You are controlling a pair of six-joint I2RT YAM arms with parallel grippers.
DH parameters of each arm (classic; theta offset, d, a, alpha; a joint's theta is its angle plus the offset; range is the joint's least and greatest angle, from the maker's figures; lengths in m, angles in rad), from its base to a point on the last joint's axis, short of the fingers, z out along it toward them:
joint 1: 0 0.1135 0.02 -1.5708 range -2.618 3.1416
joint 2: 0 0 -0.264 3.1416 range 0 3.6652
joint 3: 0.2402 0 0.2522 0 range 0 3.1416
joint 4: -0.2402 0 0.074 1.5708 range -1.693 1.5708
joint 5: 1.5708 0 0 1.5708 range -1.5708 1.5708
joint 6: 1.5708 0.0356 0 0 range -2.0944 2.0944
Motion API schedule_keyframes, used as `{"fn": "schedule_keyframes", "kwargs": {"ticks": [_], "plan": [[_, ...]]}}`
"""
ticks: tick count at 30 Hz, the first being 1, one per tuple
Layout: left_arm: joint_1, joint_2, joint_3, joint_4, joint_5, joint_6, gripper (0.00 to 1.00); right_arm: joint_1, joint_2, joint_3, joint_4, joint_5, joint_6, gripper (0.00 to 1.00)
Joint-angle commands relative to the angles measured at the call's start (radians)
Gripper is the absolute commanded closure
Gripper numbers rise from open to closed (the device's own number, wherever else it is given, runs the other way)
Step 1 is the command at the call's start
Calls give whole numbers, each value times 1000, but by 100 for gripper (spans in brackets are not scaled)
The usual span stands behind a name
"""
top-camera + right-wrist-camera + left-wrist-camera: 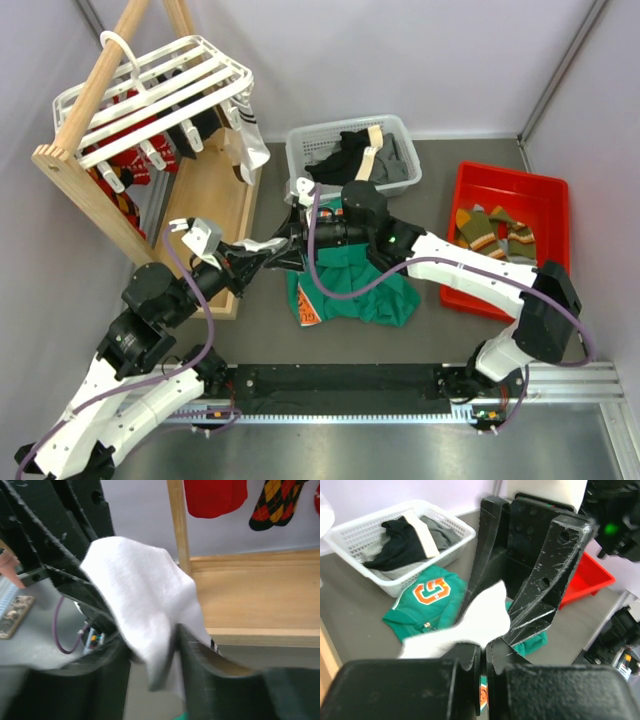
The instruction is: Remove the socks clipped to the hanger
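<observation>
Top external: left end effector (262,256) and right end effector (296,246) meet tip to tip, well apart from the hanger (160,75). Left wrist: left jaws are pinched shut on the white sock (481,617), whose long axis runs toward the right arm. Right wrist: right jaws stand half-spread astride that sock; whether they grip it cannot be told.

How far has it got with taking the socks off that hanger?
Done: two striped socks lie in the red bin. In hand: the left gripper pinches a white sock, the right gripper straddling it. Left: red socks and black socks hang clipped on the hanger.
</observation>
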Motion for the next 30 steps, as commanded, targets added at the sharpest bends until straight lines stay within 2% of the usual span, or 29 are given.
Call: {"fn": "schedule_keyframes", "kwargs": {"ticks": [1, 2, 3, 4, 5, 7, 8, 9, 10, 11, 17, 23, 25, 30], "plan": [[-2, -1, 18, 67, 15, 1, 100, 11, -9, 5, 49, 62, 4, 72], [-2, 2, 19, 67, 15, 3, 100, 11, -12, 5, 49, 74, 4, 78], [-2, 3, 18, 67, 12, 3, 100, 11, -12, 2, 46, 101, 6, 89], [-2, 3, 19, 71, 9, 4, 100, 11, -18, 4, 44, 121, 6, 94], [-2, 5, 19, 74, 9, 4, 90, 10, -24, -1, 41, 147, 7, 100], [-2, 3, 16, 74, 19, 7, 65, 8, -39, -13, 29, 261, 7, 100], [-2, 5, 15, 75, 17, 9, 39, 8, -57, -22, 24, 304, 3, 100], [-4, 0, 10, 74, 14, 12, 21, 5, -67, -48, 21, 400, -9, 100], [-2, -1, 1, 74, 3, 13, 8, -1, -74, -59, 18, 451, -8, 100], [-2, -3, -4, 77, -1, 15, 1, -10, -84, -67, 14, 502, 0, 100], [-2, 6, -51, 77, -67, 32, 1, -150, -203, -113, -150, 838, 150, 100], [-2, 25, -116, 84, -159, 12, 1, -375, -291, -70, -466, 1097, 109, 100], [-2, 29, -143, 98, -181, 19, 1, -440, -337, -84, -508, 1238, 95, 100], [-2, 40, -209, 120, -233, 36, 1, -668, -398, -122, -580, 1361, 109, 100]]}}
